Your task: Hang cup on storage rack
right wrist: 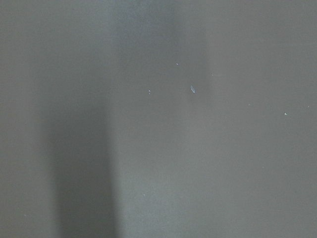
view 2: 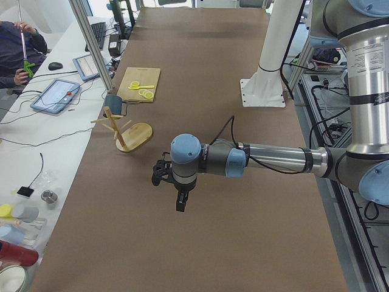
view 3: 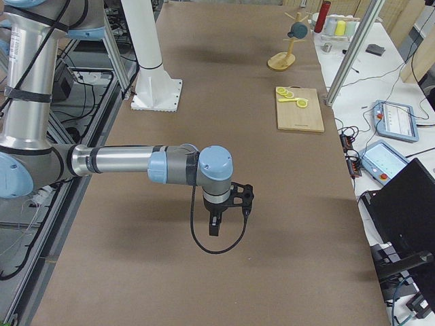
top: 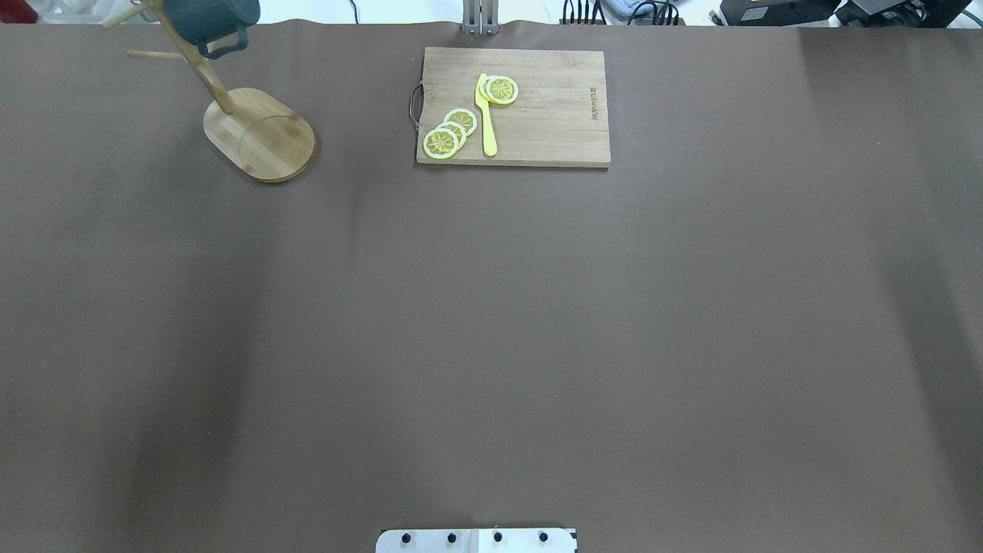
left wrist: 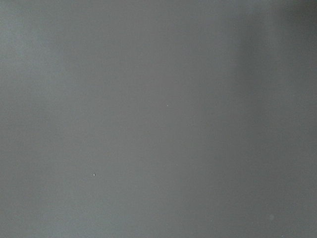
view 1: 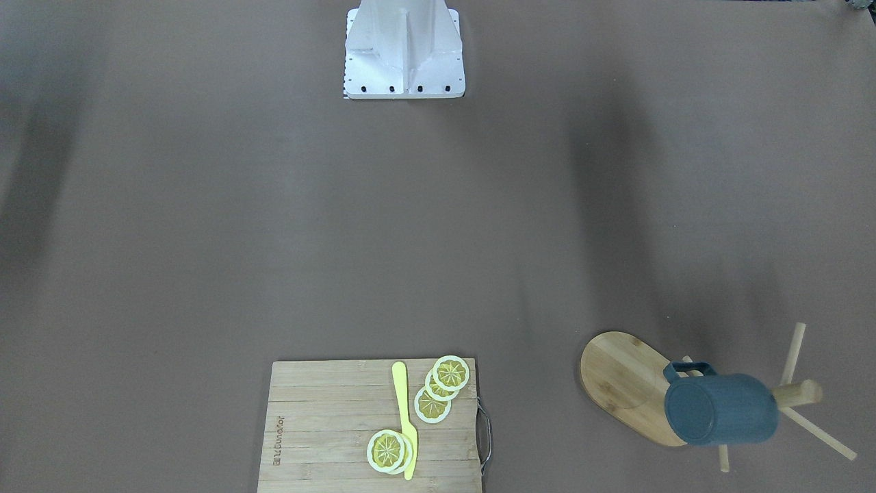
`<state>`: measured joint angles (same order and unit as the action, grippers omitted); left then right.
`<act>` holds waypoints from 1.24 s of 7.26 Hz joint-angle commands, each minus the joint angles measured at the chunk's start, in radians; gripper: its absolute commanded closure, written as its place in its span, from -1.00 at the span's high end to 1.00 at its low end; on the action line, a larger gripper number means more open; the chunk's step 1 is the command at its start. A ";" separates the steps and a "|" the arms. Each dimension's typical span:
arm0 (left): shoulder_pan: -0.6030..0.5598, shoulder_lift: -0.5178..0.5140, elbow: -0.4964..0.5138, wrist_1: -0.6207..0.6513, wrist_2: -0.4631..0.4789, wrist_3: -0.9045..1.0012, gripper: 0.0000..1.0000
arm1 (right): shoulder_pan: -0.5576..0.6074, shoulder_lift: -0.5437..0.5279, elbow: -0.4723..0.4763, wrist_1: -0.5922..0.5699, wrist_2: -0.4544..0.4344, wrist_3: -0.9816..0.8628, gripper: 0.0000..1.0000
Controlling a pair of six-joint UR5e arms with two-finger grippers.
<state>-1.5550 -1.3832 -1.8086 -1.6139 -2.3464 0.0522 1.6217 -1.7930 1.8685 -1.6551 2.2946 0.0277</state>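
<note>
The dark slate-blue cup [view 1: 722, 409] hangs by its handle on a peg of the bamboo storage rack [view 1: 623, 383], at the table's far corner on the robot's left. The overhead view shows the cup [top: 211, 17] up on the rack [top: 261, 134]. My left gripper [view 2: 180, 204] hovers over the bare table, well away from the rack, and shows only in the exterior left view, so I cannot tell its state. My right gripper [view 3: 214, 224] shows only in the exterior right view, so I cannot tell its state either. Both wrist views show only brown table cover.
A wooden cutting board [top: 537, 130] with lemon slices [top: 449, 132] and a yellow knife [top: 486, 115] lies at the far middle edge. The white robot base [view 1: 404, 48] stands at the near edge. A person [view 2: 18, 48] sits at a side bench with tablets.
</note>
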 commanded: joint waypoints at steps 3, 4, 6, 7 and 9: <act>-0.002 0.056 0.020 -0.003 -0.005 0.006 0.99 | 0.001 -0.019 0.043 0.000 -0.003 0.003 1.00; -0.005 0.076 0.012 -0.004 -0.005 0.006 0.98 | 0.001 -0.017 0.044 0.000 -0.001 0.003 1.00; -0.007 0.121 -0.029 -0.006 -0.007 0.008 0.99 | 0.001 -0.017 0.049 0.001 -0.006 0.001 1.00; -0.004 0.116 -0.031 -0.006 -0.007 0.008 0.99 | 0.001 -0.020 0.052 0.000 -0.004 0.000 1.00; 0.000 0.102 -0.038 -0.088 -0.049 0.009 0.99 | 0.001 -0.029 0.051 0.001 -0.006 0.001 1.00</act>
<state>-1.5569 -1.2755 -1.8418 -1.6429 -2.3637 0.0608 1.6223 -1.8168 1.9196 -1.6541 2.2893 0.0282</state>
